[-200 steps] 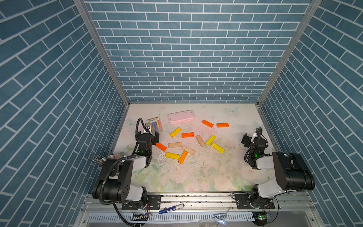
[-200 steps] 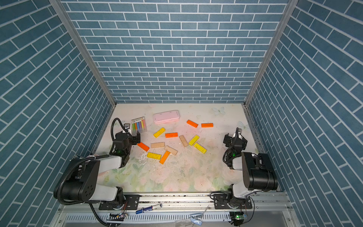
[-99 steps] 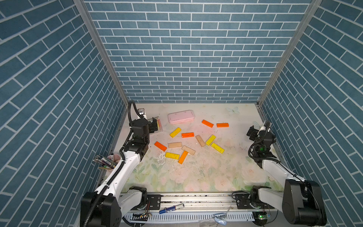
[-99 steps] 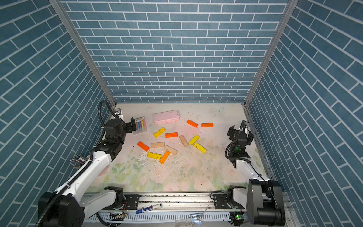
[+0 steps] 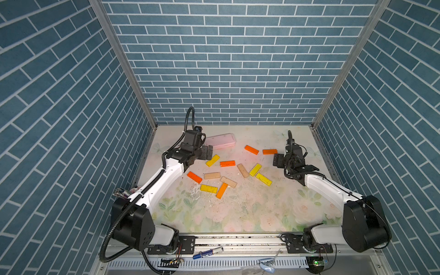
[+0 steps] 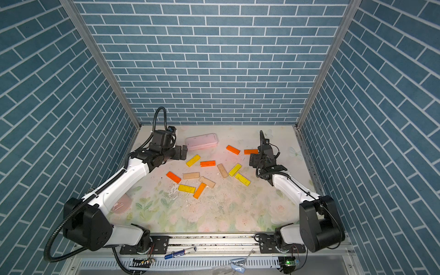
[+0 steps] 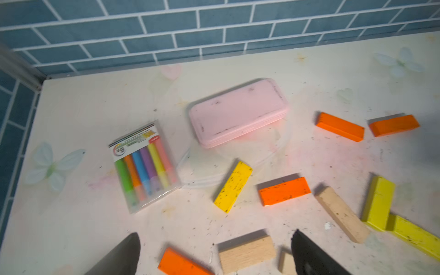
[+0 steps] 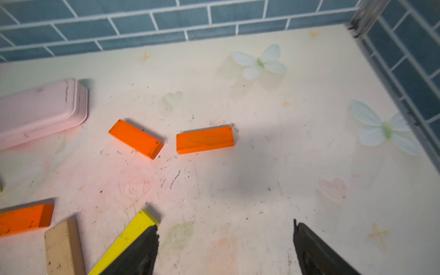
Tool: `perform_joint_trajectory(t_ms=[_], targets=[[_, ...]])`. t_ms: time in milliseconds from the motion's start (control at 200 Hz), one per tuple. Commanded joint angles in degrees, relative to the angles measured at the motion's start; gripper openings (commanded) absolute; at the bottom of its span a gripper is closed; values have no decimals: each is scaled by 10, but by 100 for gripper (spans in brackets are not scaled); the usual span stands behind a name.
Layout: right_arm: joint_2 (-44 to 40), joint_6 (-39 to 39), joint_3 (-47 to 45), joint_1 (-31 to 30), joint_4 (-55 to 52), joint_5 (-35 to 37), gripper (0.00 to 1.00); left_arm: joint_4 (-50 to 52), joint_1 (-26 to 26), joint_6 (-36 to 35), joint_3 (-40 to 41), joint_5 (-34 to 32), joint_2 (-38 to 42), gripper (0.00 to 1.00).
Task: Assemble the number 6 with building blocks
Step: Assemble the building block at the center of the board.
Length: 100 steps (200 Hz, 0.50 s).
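- Building blocks [image 5: 227, 163], twelve in orange, yellow and tan, are lying flat and scattered over the middle and far part of the table [image 5: 238, 214] in both top views. They are not forming any digit yet.
- At the far right of that scatter you are seeing an orange pair [image 5: 251, 149] lying end toward end with a small gap between them.
- Nearest to you, a near cluster [image 5: 222, 190] of orange, yellow and tan bars is crowding close together at odd angles.
- Your left gripper [image 5: 209, 152] is reaching over the far left edge of the scatter, just beside the near end of the pink case [image 5: 220, 141].
- Its jaws are standing wide apart and gripping nothing. In the left wrist view its fingers [image 7: 123, 254] are framing a tan block [image 7: 246, 253] and an orange block [image 7: 181, 264] on the table beyond them.
- Your right gripper [image 5: 276, 159] is sitting at the right edge of the scatter, just on the near side of the orange pair.
- Its jaws are also spread, with only bare table showing between them in the right wrist view.
- One finger [image 8: 140, 252] is overlapping the end of a yellow block [image 8: 123, 242] there. It is not touching.
- The pink case is lying behind the blocks, toward the back wall [image 5: 226, 71].
- A clear chalk pack [image 7: 142, 164] is lying to its left. It is showing in the left wrist view only, since the left arm is covering that spot in both top views.
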State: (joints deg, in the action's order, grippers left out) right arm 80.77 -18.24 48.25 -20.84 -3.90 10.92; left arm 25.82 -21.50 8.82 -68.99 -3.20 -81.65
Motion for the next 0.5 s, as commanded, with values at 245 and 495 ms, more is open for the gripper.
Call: perform_joint_trajectory(t_ms=[245, 495], targets=[[200, 168, 209, -12, -152, -132, 84, 24, -10, -16, 17, 115, -32, 98], [315, 251, 348, -11, -205, -156, 77, 26, -13, -25, 18, 137, -40, 98]])
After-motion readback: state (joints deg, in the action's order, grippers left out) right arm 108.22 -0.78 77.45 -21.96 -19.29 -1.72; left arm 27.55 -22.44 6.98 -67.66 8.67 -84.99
